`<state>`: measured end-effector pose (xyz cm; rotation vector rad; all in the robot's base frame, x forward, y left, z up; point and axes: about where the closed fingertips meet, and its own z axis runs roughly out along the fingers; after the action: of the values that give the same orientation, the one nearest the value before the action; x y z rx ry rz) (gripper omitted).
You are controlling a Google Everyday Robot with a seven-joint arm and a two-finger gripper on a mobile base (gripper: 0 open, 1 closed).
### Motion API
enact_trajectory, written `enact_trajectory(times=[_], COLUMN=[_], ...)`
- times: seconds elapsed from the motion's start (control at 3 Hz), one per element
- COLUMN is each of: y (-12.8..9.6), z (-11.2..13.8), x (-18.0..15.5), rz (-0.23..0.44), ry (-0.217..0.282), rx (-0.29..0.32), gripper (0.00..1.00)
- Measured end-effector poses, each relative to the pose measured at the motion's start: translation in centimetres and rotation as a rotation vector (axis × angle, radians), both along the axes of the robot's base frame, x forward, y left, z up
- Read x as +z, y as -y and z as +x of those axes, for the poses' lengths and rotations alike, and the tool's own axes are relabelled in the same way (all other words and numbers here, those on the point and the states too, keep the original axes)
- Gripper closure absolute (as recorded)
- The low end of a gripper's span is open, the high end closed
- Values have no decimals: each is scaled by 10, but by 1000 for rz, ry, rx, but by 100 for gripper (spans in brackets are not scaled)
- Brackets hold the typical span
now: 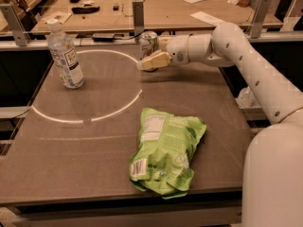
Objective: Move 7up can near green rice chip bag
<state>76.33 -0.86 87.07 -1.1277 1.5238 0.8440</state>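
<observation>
One cream-coloured finger (154, 61) of the two-finger gripper (147, 56) is seen laid across the lower front of a small silver-white aluminium 7up can (149, 40). The other finger is hidden behind the can, so the can appears to be between the two, though it is not yet clasped.

The can is stood upright, its long axis vertical and its silver top turned upward. Green and red markings are seen on its pale side above the near finger. Its base is seen below that finger, resting on the table.

The white jointed arm (246, 65) is stretched in from the right, past the far right side of a large crinkled lime-green rice chip bag (165, 157). This green rice chip bag is laid flat on the grey-brown table (85, 145), with its white nutrition label and barcode turned upward.

The can and gripper are placed well beyond the bag, towards the far edge and slightly to its left. A tall clear plastic bottle (65, 56) with a white cap is stood upright far to the left of the bag and beyond it. A thin white ring (118, 110) marked on the table is seen just beyond the bag's far left corner.
</observation>
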Motion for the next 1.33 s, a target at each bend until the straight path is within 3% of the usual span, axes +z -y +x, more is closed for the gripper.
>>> enact_trajectory(times=[0.67, 1.0, 1.33], y=[8, 9, 27], z=[-1, -8, -38], x=[-3, -2, 12], rz=[3, 43, 58], ry=[8, 4, 3], rx=[33, 113, 196], gripper=[64, 87, 100])
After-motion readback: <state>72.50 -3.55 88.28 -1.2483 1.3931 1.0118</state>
